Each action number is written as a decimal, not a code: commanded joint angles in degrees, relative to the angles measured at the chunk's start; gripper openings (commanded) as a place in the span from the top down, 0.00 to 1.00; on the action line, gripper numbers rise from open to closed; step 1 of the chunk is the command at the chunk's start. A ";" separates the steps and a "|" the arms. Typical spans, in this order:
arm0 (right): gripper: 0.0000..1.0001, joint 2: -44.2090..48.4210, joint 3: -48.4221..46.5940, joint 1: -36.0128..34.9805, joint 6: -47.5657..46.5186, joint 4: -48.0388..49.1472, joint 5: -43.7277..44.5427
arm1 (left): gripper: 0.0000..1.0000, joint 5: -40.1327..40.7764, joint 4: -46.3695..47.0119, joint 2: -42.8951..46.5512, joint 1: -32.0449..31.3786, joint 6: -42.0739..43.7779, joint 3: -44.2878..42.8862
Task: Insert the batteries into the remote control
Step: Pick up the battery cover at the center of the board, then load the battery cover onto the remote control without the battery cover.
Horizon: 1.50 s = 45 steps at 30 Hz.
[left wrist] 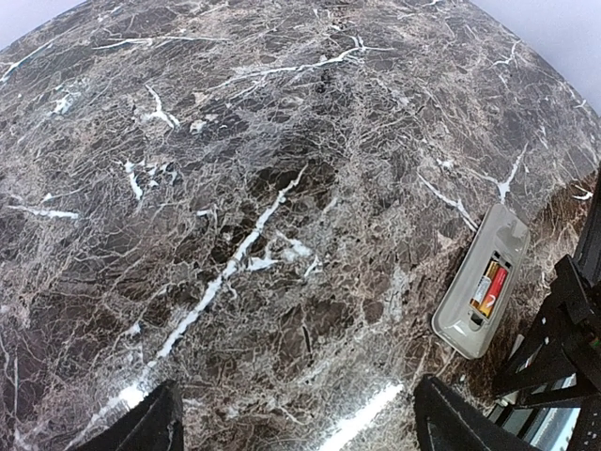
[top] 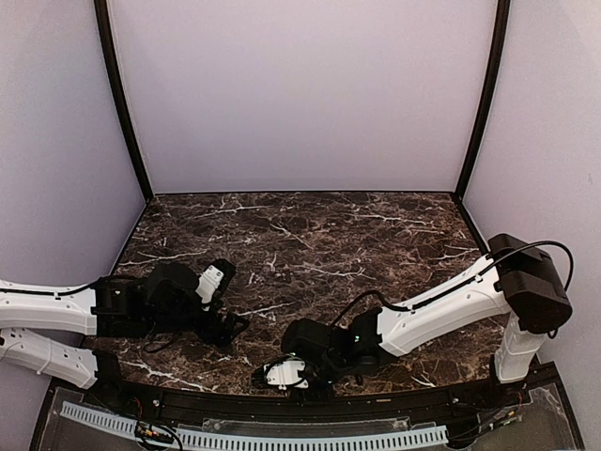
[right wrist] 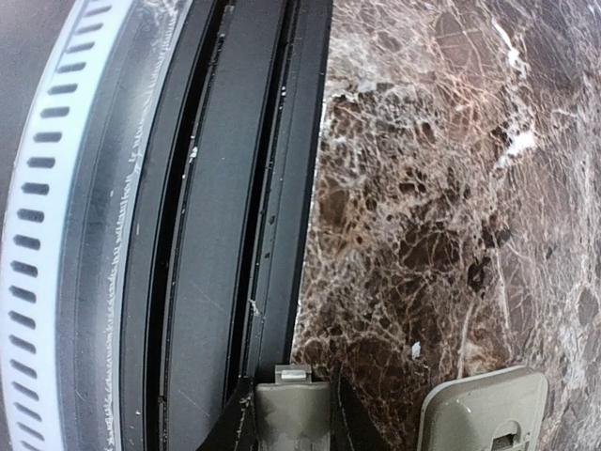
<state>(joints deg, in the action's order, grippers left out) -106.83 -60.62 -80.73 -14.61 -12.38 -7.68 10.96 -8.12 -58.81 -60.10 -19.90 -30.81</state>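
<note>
1. Marble tabletop (left wrist: 235, 188), dark brown with white veins, is carrying the remote (left wrist: 481, 282) near its front edge. It is lying back up with its battery bay uncovered.
2. Inside that bay a red-and-gold battery (left wrist: 492, 287) is showing. I am counting one for certain and cannot tell whether a second is lying beside it.
3. I am judging the batteries to be light, stiff, smooth and apt to roll, so pinching one across its middle looks best. The remote looks light and likely to slide on polished stone, so I am favouring its long edges for a hold.
4. My right gripper (right wrist: 289, 423) is pinching the small grey cover (right wrist: 291, 404) by its sides, just beside the remote's end, where the marble is meeting the black rail (right wrist: 216, 235).
5. My left gripper (left wrist: 299, 425) is hanging wide open and empty above bare marble, with the remote off to one side.
6. I am counting one remote, one cover and two grippers.
</note>
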 commanded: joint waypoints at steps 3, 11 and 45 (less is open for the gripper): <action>0.84 -0.96 -0.38 0.20 -0.65 -2.96 0.57 | 0.16 0.07 0.31 1.15 0.15 0.56 1.02; 0.91 0.82 -1.86 0.15 -1.53 -4.82 -0.62 | 0.16 0.36 0.27 1.03 0.15 0.82 1.10; 0.95 5.07 4.25 14.50 -12.07 9.04 -15.55 | 0.16 4.70 10.06 -4.34 0.13 0.86 3.07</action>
<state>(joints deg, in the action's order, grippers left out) -100.53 -59.37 -66.57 -26.33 -7.49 -24.14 14.52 0.75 -61.41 -60.10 -20.18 -26.63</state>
